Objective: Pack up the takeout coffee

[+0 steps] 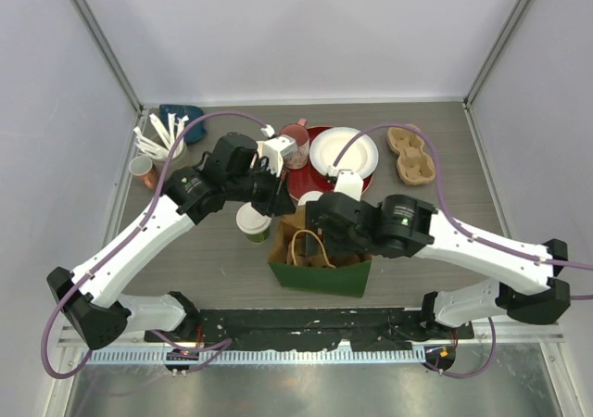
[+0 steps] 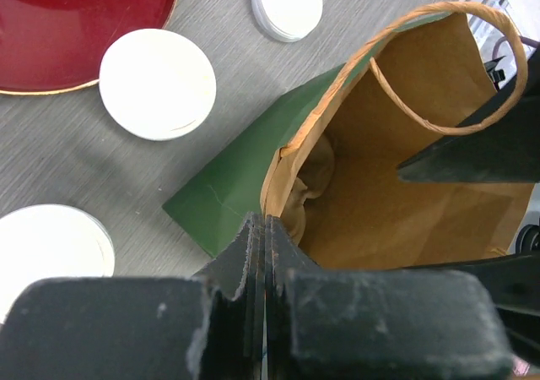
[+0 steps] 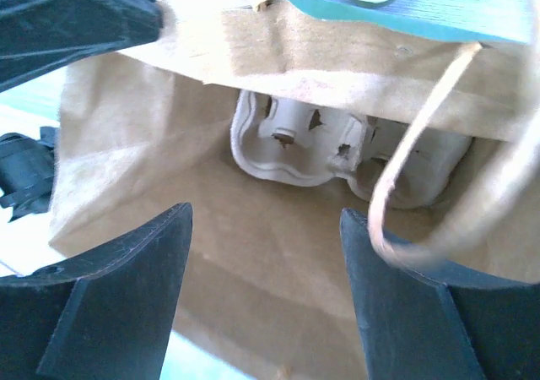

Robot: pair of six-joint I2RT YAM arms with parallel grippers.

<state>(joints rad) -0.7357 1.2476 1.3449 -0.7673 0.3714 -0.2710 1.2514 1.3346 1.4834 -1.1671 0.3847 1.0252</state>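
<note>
L side first: my left gripper (image 2: 260, 249) is pinched fully shut on the top rim of the green paper bag (image 2: 228, 186) w/ the brown inside, right at a corner, and the bag's mouth gapes open. A twine loop handle (image 2: 439, 67) stands up off the rim.

My right gripper (image 3: 266, 262) is spread wide w/ nothing btwn the fingers. It hangs over the bag's mouth, looking straight in. At the bottom of the bag lies a pale moulded-pulp cup carrier (image 3: 337, 148), cup holes facing me, tucked against the far wall. The other handle loop crosses in front of it.

The takeout coffee is a small green paper cup w/ a round white plastic lid (image 1: 253, 222). It stands upright on the grey table (image 1: 222, 259) just beside the bag's left side, near my left wrist. It's not in the bag and not in either gripper.

Further out, a second white lid (image 2: 158, 83) sits just beside the round red plate (image 2: 76, 34), and a third white lid (image 2: 287, 4) is a bit past it. Can't tell from above if cups are under those.

Top view also has a white plate (image 1: 347, 153) overlapping the red one and a pink mug (image 1: 295, 146) at the red plate's left edge. A tan pulp carrier (image 1: 412, 155) sits well apart at the far right.
</note>
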